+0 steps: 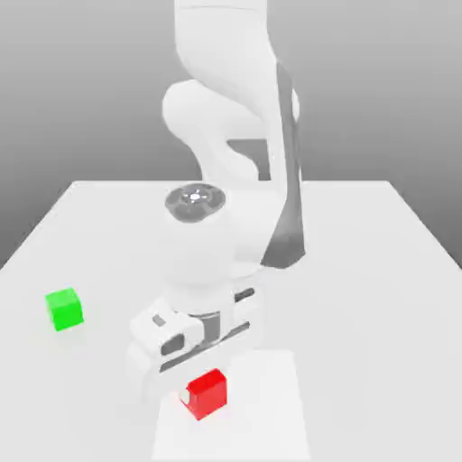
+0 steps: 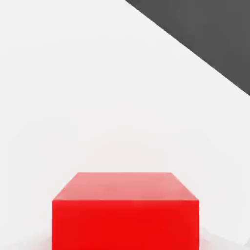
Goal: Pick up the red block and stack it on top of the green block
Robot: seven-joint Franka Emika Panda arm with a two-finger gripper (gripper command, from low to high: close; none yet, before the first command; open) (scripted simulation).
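A plain white tabletop (image 1: 361,271) under a grey backdrop. In the exterior view the white arm's gripper (image 1: 194,390) is down at the small red cube (image 1: 207,392) near the front edge, fingers pressed together on it, apparently for lifting. The small green cube (image 1: 64,309) sits well apart toward that view's left. In the hand view the red cube (image 2: 125,210) sits flat, one face square to the camera; being cubic, it has no long axis.

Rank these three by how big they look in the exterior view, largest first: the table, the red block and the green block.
1. The table, by far the largest.
2. and 3. The red block and the green block look about alike. The red one looks slightly larger, but it may just sit nearer the camera, so I would not rank them.
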